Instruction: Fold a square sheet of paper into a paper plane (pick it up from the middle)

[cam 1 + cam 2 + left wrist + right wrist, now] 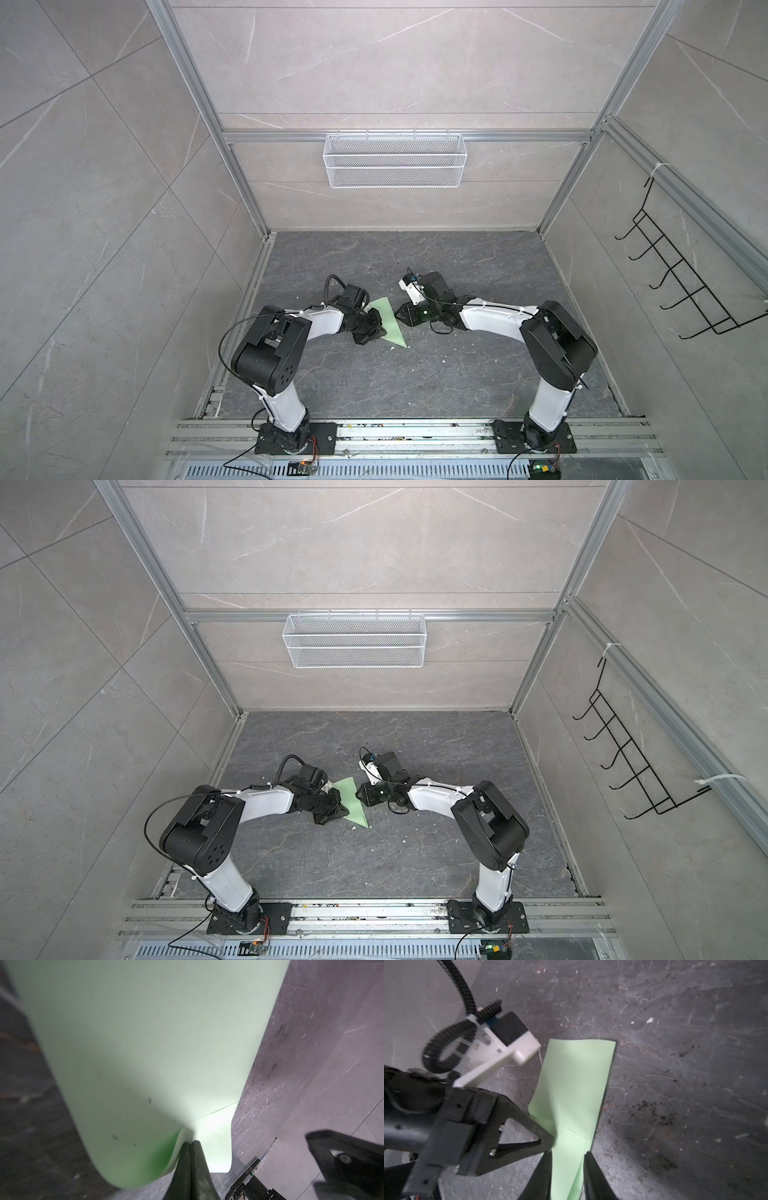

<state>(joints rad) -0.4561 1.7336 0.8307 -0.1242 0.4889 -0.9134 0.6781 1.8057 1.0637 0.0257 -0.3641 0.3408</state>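
Jaws of the black left gripper [191, 1144] pinched shut on a thin, pale green, folded sheet of paper [388, 318], jaws of the black right gripper [567, 1157] parted above its opposite edge, paper sat between both grippers, mid dark grey marbled tabletop [457, 374]

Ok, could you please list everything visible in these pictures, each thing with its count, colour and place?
folded paper: one, pale green, on the tabletop between both hands
tabletop: one, dark grey, under the arms
wire basket: one, white, hung on the back rail
hook rack: one, black, on the right wall
left arm, right arm: two, white and black, based at the near edge
left hand: one, black, shut on the paper's edge
right hand: one, black, open, paper below its fingers
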